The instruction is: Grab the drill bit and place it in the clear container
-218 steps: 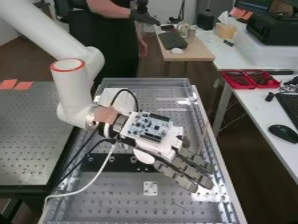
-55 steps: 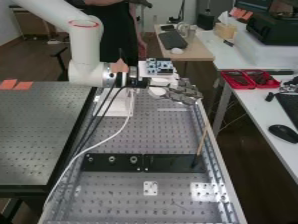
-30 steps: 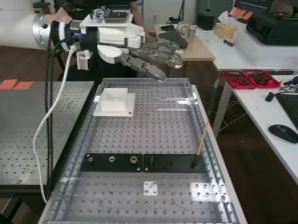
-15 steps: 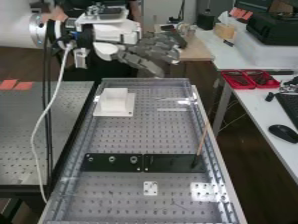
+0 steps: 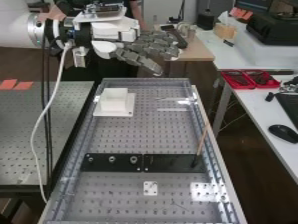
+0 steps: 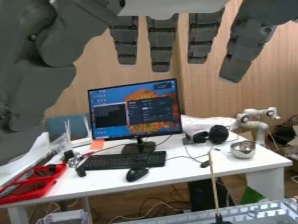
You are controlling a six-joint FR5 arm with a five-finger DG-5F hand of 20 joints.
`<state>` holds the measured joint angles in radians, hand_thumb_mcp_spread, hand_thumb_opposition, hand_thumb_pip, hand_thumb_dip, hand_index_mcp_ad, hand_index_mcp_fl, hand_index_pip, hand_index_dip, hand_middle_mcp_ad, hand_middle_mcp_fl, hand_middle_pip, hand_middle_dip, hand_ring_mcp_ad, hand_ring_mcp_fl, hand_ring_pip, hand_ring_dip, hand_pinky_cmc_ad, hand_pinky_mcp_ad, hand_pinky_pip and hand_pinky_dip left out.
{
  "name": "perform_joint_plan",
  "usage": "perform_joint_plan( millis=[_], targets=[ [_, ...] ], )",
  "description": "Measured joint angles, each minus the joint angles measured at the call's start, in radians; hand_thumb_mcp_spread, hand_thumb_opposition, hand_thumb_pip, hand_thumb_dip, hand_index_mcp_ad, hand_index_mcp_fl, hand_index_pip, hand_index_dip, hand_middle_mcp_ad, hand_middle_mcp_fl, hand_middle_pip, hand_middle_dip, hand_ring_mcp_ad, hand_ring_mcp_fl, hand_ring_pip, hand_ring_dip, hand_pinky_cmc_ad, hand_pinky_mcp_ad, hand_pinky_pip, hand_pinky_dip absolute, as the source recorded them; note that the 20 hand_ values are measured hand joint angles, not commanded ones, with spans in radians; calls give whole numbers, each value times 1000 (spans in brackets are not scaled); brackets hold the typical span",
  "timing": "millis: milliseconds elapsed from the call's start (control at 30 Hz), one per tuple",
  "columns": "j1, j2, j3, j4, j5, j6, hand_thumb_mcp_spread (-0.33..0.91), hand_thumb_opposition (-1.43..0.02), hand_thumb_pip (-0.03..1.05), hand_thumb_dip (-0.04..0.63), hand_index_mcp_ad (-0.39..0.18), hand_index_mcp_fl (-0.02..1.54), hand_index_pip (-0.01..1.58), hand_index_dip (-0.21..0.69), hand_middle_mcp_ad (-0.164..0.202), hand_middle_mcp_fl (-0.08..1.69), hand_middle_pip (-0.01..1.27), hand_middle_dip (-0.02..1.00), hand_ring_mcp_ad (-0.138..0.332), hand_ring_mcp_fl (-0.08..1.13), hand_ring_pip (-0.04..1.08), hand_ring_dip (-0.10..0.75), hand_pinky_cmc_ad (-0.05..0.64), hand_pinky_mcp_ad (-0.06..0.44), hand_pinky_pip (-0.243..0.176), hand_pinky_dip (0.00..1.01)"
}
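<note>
My hand (image 5: 138,58) has drawn back from over the bench (image 5: 143,132); its fingers are loosely straight and partly open, with nothing held, so I judge that no carry is under way; I can't pick out the drill bit, so its place and long axis I can't tell; a thin stick (image 5: 202,140) rises steeply, dark end down.

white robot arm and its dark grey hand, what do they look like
The rounded white arm ends in a silver metal collar. The hand pairs blocky dark grey fingers with a white housing. A white cable and thin black cables hang below.
</note>
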<state>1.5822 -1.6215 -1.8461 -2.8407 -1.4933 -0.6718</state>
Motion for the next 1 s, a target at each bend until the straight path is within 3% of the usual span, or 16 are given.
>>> perform_joint_plan(
  millis=[1000],
  targets=[
    [-12, -3, 5, 9, -20, 7, 353, -688, 202, 79, -87, 56, 87, 236, 68, 66, 136, 185, 178, 12, 108, 38, 431, 328, -77, 358]
  ],
)
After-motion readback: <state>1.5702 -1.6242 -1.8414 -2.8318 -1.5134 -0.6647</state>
